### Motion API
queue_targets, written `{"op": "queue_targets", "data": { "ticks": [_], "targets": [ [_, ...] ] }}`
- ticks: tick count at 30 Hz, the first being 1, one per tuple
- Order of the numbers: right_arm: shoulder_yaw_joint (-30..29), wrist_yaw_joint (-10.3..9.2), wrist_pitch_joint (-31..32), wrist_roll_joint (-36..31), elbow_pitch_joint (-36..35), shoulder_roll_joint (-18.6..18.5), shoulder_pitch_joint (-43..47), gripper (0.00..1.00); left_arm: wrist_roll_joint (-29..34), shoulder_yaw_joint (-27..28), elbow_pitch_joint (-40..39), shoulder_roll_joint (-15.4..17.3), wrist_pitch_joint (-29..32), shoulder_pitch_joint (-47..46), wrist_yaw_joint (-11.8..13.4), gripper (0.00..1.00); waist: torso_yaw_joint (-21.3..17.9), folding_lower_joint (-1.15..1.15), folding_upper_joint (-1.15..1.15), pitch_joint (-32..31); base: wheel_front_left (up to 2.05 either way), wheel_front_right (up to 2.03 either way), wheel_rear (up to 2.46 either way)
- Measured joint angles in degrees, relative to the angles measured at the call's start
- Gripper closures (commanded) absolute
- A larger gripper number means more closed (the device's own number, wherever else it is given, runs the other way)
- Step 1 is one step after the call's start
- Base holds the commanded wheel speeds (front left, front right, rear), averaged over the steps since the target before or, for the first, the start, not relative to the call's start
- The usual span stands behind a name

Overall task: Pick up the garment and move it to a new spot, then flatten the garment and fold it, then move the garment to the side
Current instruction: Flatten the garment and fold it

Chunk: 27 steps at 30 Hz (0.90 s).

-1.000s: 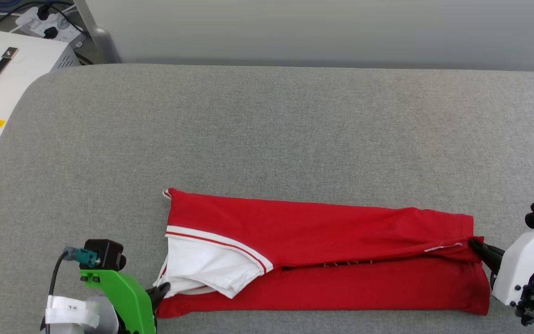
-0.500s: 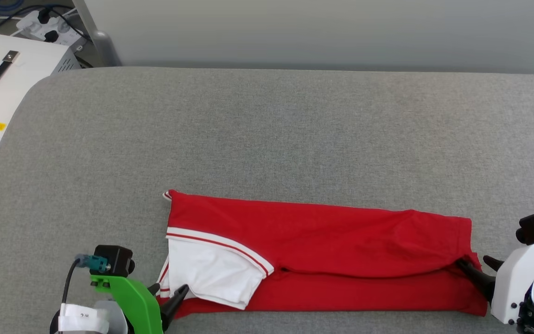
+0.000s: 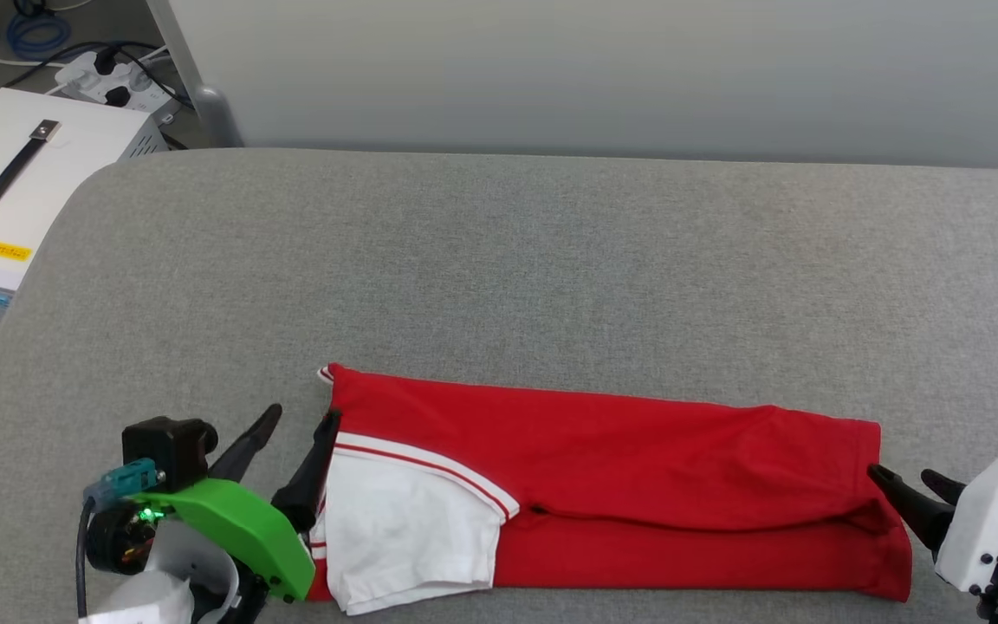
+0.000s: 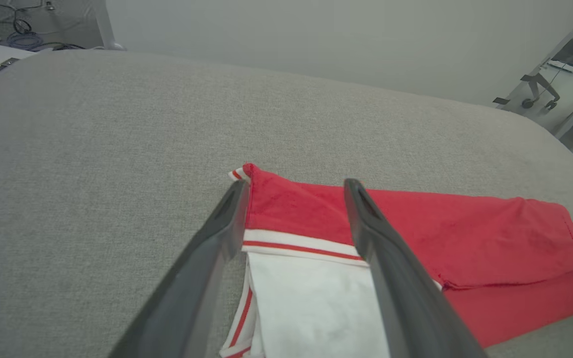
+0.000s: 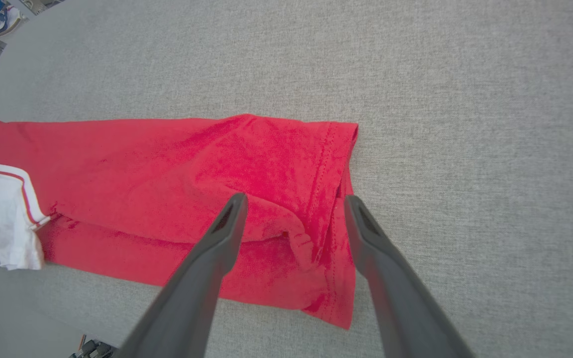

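The garment (image 3: 638,459) lies on the grey table as a long red strip folded lengthwise, with a white sleeve (image 3: 412,529) and its red-and-white trim at the left end. My left gripper (image 3: 300,422) is open at that left end. In the left wrist view one of its fingers (image 4: 227,214) is over bare cloth and the other is over the garment (image 4: 440,223). My right gripper (image 3: 902,475) is open at the hem end. In the right wrist view my right gripper (image 5: 295,199) hangs over the garment (image 5: 167,164) near its stitched hem. Neither gripper holds anything.
The grey cloth-covered table (image 3: 499,260) stretches wide behind the garment up to a pale wall. Off its far left corner stand a white box with a black handle (image 3: 22,182), a power strip with cables (image 3: 118,78) and a metal post (image 3: 204,104).
Both grippers were shut on the garment's ends and have opened, letting it go. The left gripper has moved up beside the shoulder. The head camera has tilted slightly.
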Motion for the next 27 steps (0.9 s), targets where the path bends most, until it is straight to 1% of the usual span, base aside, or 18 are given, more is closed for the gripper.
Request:
{"op": "queue_targets", "data": {
  "ticks": [5,8,10,12,15,22,27],
  "targets": [
    [-6.23,0.0,2.09,-5.22,0.29,6.31,-0.07,0.0,4.66,0.75,1.98,-1.38,-8.91,-0.43,-0.09,0.0,0.43,0.0,0.0,0.8,0.0,0.0,0.0],
    [-11.07,0.0,2.78,-6.88,1.86,10.39,-0.8,0.0,8.03,1.55,3.49,-2.11,-11.15,-0.65,-0.4,0.0,0.72,0.0,0.0,1.44,0.0,0.0,0.0],
    [-13.12,0.0,3.37,-7.69,2.76,11.88,-1.71,0.0,9.51,2.87,4.2,-3.25,-11.58,-0.64,-0.74,0.0,0.91,0.0,0.0,1.9,0.0,0.0,0.0],
    [-15.36,0.0,3.76,-8.65,3.94,12.7,-2.79,0.0,10.32,5.63,4.69,-5.32,-11.78,-0.54,-1.65,0.0,1.19,0.0,0.0,2.4,0.0,0.0,0.0],
    [-18.06,0.0,4.35,-8.66,6.08,13.84,-4.44,0.0,12.48,8.69,6.35,-7.19,-11.82,0.12,-3.44,0.0,1.49,0.0,0.0,3.15,0.0,0.0,0.0],
    [-19.4,0.0,4.58,-9.62,11.16,14.64,-6.68,0.0,17.35,14.36,9.94,-11.44,-11.82,1.63,-8.21,0.0,2.32,0.0,0.0,4.74,0.0,0.0,0.0],
    [-19.11,0.0,4.23,-9.22,13.54,14.61,-7.46,0.0,19.89,17.39,11.41,-13.52,-11.82,1.68,-10.61,0.0,2.85,0.0,0.0,5.36,0.0,0.0,0.0]
  ]
}}
